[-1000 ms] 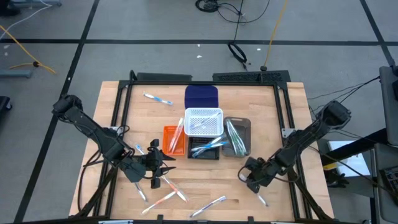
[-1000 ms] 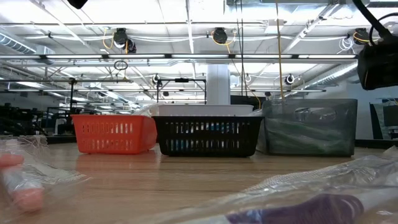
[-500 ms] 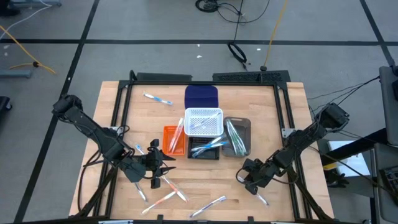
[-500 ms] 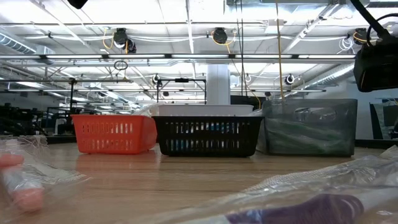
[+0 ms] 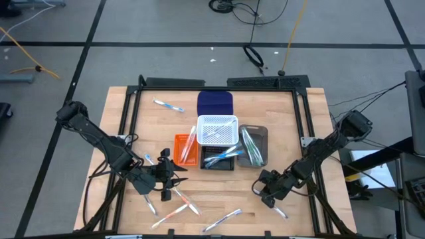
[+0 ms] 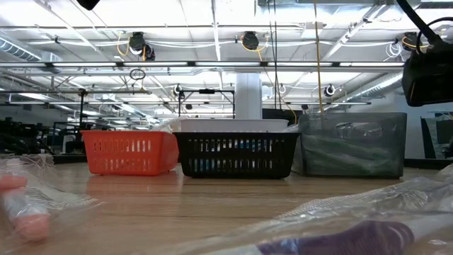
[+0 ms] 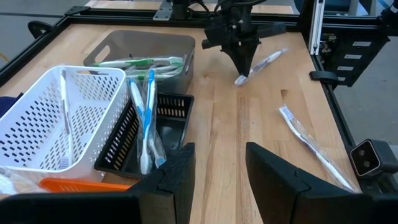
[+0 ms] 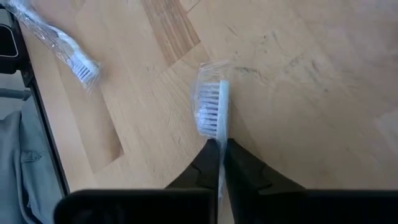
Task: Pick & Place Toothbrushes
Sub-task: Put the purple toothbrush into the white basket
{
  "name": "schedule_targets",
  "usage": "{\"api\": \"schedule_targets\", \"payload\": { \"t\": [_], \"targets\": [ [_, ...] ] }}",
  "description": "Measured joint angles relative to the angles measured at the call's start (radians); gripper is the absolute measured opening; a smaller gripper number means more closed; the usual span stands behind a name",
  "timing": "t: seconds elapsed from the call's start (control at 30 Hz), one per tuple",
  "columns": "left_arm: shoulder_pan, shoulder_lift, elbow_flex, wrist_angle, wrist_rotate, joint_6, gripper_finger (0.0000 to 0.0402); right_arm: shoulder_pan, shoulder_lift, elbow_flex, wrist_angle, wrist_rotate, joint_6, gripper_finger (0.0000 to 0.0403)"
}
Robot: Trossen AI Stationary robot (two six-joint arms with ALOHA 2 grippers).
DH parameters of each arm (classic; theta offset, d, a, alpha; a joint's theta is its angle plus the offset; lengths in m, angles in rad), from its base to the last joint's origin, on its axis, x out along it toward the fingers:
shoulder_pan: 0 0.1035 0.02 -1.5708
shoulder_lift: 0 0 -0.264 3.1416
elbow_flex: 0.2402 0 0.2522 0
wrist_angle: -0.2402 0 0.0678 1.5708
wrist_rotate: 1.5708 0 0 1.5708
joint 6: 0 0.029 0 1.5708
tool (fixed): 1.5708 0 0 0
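In the right wrist view the right gripper point(image 8: 219, 149) has its fingers pinched together on a wrapped toothbrush point(image 8: 213, 111), whose bristle head pokes out just past the tips, with its long axis running straight on from the fingers (so any lift carries it head-first). Seen from above, that gripper point(image 5: 264, 192) sits low over the near right part of the desk point(image 5: 219, 192), and the bins lie farther back toward the middle, so the carry goes away from the front edge and inward.

The left gripper point(image 5: 174, 174) hovers at the near left, fingers parted and holding nothing, with several loose toothbrushes point(image 5: 174, 211) scattered beside and in front of it. It is the nearer arm for those.

Farther back stand the orange bin point(image 5: 180, 147), black bin point(image 5: 219, 158), grey bin point(image 5: 254, 145) and white bin point(image 5: 217, 129), each already holding brushes. One more toothbrush point(image 5: 169, 105) lies alone at the far left.

Against a second ago, the right arm has shifted slightly toward the front, and its fingers have closed from partly parted to a firm pinch. The left arm is unchanged.
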Motion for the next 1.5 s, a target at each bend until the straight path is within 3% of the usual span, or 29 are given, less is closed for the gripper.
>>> {"api": "schedule_targets", "payload": {
  "t": [0.2,0.4,0.7,0.87,1.07,1.23,1.5],
  "targets": [
    [0.007,0.000,0.000,0.013,-0.004,0.006,0.0143,-0.005,-0.082,-0.001,0.003,0.070,-0.044,0.0002],
    [0.031,0.000,0.000,0.038,-0.007,0.003,0.0143,-0.011,-0.191,-0.002,0.040,0.215,-0.183,0.0001],
    [0.069,0.012,0.000,0.239,-0.008,0.114,0.0143,-0.033,-0.283,-0.001,0.420,0.411,-0.692,0.0001],
    [0.101,0.038,0.000,0.419,-0.001,0.236,0.0143,-0.062,-0.281,0.000,0.679,0.416,-0.993,0.0000],
    [0.163,0.129,0.000,0.630,0.036,0.317,0.0143,-0.104,-0.280,0.000,0.842,0.416,-1.227,0.0000],
    [0.229,0.219,0.000,0.812,0.188,0.319,0.0143,-0.132,-0.280,0.000,0.931,0.415,-1.349,0.0000],
    [0.324,0.364,0.000,1.075,0.318,0.299,0.0143,-0.166,-0.280,0.000,0.970,0.411,-1.410,0.0000]
  ]
}}
